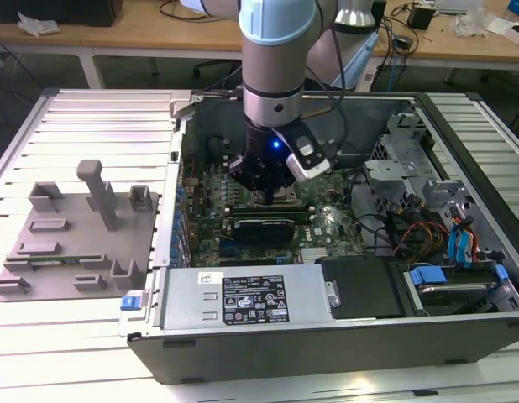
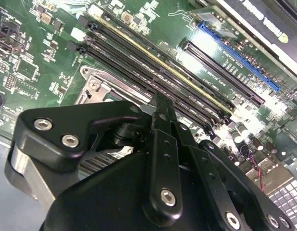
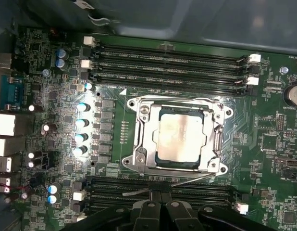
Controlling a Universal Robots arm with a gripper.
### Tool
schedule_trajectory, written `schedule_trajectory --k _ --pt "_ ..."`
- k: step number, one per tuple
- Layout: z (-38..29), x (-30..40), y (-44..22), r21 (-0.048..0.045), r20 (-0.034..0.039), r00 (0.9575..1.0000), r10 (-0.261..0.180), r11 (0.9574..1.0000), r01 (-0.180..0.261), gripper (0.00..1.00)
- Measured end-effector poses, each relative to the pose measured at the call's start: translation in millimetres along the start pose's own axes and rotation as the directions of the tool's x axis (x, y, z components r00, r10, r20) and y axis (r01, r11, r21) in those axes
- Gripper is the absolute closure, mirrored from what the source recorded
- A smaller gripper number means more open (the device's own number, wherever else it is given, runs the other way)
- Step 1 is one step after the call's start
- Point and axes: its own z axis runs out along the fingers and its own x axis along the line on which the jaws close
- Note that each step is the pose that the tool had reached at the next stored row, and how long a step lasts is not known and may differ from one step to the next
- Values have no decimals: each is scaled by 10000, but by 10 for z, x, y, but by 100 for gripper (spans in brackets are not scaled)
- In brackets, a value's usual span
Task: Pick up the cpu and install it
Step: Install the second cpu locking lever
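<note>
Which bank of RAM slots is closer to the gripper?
The bank across the cpu socket from the case wall, right by the gripper; the other bank lies beyond the socket.

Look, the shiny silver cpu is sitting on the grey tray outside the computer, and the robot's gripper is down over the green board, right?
Not quite. The cpu isn't on the grey tray; the first wrist view shows it lying inside the metal socket frame on the green board. The rest holds: in the exterior view the gripper is down over that board.
</note>
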Motion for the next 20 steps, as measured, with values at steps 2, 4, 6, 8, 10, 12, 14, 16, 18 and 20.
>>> schedule_trajectory --k 2,4,6,8,10,12,14,16,18,20 --pt "4 14 1 1 -1 10000 0 10000 0 89" --pt "14 24 2 1 -2 10000 1 10000 -1 89" --pt "25 26 2 0 -1 10000 0 10000 0 89" --pt "41 39 3 -2 0 10000 1 10000 -1 89" --pt "61 55 4 -4 -1 10000 1 10000 -1 89" --pt "77 64 6 -4 0 10000 1 10000 -1 89" --pt "90 73 6 -3 -1 10000 1 10000 -1 89" --pt "104 82 7 -4 0 10000 0 10000 0 89" --pt "118 96 8 -4 0 10000 0 10000 0 89" --pt "138 116 10 -4 0 10000 0 10000 0 89"
